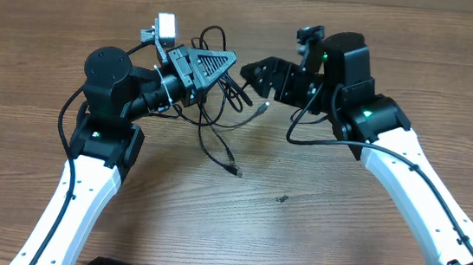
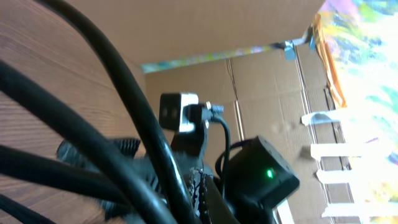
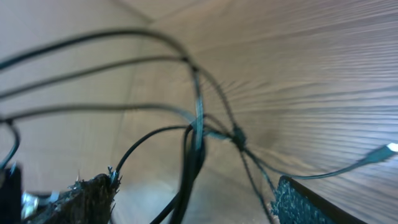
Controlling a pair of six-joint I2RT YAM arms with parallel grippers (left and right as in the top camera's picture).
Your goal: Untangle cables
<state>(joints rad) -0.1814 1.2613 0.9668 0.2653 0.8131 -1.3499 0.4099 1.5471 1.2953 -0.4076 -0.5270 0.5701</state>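
Overhead view shows a brown wooden desk (image 1: 340, 229) with two arms reaching in toward each other near the far edge, about halfway between the left and right edges. The left tool (image 1: 228, 64) is pinched shut on the cables (image 1: 227, 92) and holds the bunch up off the desk. One thin black loop sticks up past that tool toward the far edge. More strands hang down from it and dangle in the air above the desk. One strand ends in a small plug (image 1: 234, 173) hanging in the air. Another plug end (image 1: 261, 107) sits just under the right tool (image 1: 255, 75). The right tool is spread wide and is very near the left tool, tip facing tip. From the right wrist view, the cables (image 3: 198, 134) run in the air between its two fingers (image 3: 84, 198), and no finger is pressing on them. Several strands meet at a little knot there, and one pale plug tip (image 3: 388, 148) shows over the wood at the right side. From the left wrist view, fat blurry black strands (image 2: 143, 124) cross close to the camera, and I cannot tell which ones they are. A tiny dark speck (image 1: 281, 198) lies alone on the desk, well apart from the cables.
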